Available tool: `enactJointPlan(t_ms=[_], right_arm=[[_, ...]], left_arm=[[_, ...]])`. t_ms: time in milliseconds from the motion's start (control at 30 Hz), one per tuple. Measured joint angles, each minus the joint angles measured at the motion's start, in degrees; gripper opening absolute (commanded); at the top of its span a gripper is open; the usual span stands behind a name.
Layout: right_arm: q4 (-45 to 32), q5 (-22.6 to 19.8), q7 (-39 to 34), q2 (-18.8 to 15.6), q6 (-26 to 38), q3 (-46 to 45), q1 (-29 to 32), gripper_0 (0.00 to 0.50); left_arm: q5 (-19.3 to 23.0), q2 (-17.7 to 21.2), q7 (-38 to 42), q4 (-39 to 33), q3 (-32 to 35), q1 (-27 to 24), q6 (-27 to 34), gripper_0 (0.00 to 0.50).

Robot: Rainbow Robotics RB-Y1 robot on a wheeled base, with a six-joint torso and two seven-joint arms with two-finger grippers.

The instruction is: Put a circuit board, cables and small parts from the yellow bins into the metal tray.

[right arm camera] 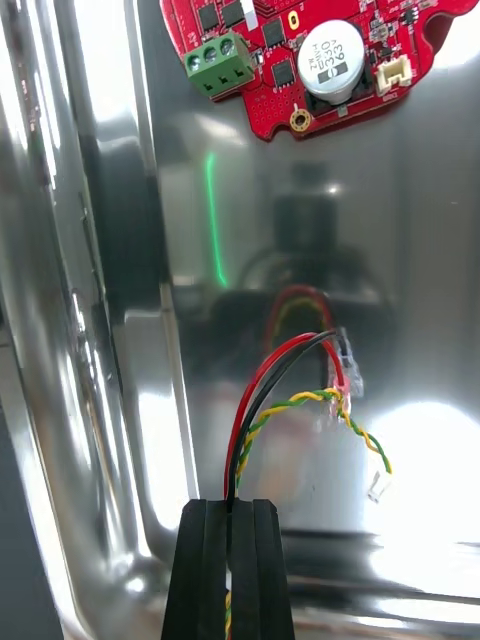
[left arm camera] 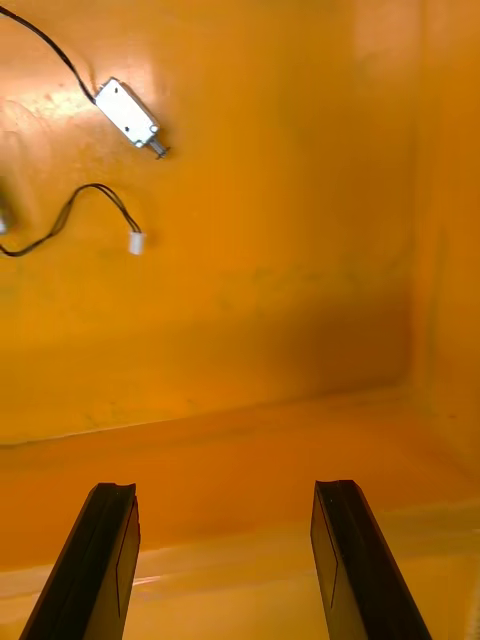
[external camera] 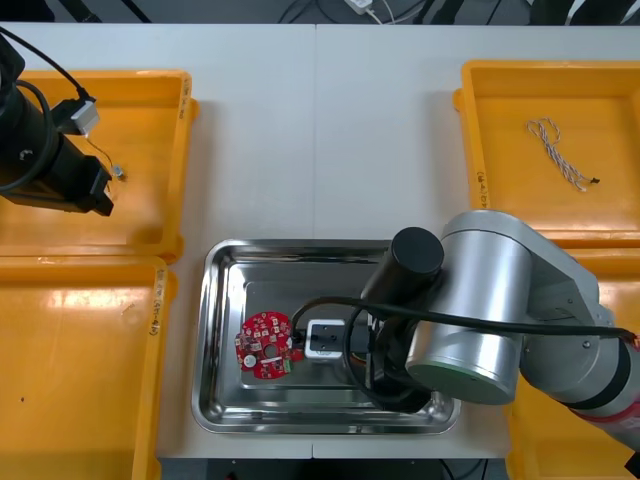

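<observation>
A round red circuit board (external camera: pixel 264 345) lies in the metal tray (external camera: pixel 215 300), left of centre. My right arm reaches down into the tray beside it. In the right wrist view my right gripper (right arm camera: pixel 230 525) is shut on a red, black and yellow cable (right arm camera: pixel 295 385), which loops up from the fingers just above the shiny tray floor (right arm camera: pixel 420 250), short of the circuit board (right arm camera: pixel 300 50). My left gripper (left arm camera: pixel 225 545) stands open over the far left yellow bin (external camera: pixel 150 100), with nothing between its fingers. Beyond them lie a small metal part (left arm camera: pixel 128 114) and a black cable (left arm camera: pixel 90 205).
A twisted blue and white cable (external camera: pixel 558 152) lies in the far right yellow bin (external camera: pixel 500 100). The near left yellow bin (external camera: pixel 80 370) sits beside the tray. The near right bin (external camera: pixel 530 450) is mostly covered by my right arm.
</observation>
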Motion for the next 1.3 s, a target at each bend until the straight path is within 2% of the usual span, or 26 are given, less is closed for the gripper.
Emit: enactJointPlan(t_ms=[200,367,633,967,1300], right_arm=[[2.55,0.24,0.00,1.04,-2.17,0.39,0.01,0.000],[2.57,2.30,0.00,1.04,-3.57,2.23,0.05,0.000],[2.57,2.38,0.00,0.25,-5.29,5.09,0.24,0.000],[2.58,4.95,0.00,-2.10,-9.00,8.07,1.02,0.000],[2.58,6.31,0.00,-2.41,-9.27,9.43,2.45,0.000]], left_arm=[[-2.07,0.01,-0.57,2.95,1.51,-0.27,-0.89,0.500],[-4.18,0.01,-0.58,5.63,2.28,-0.27,-5.04,0.500],[-6.72,0.01,-1.39,10.86,2.29,-0.29,-11.85,0.500],[-9.34,-0.08,-12.38,17.57,2.29,-0.30,-19.67,0.500],[-11.25,-1.84,-13.08,20.33,2.29,-0.31,-23.84,0.500]])
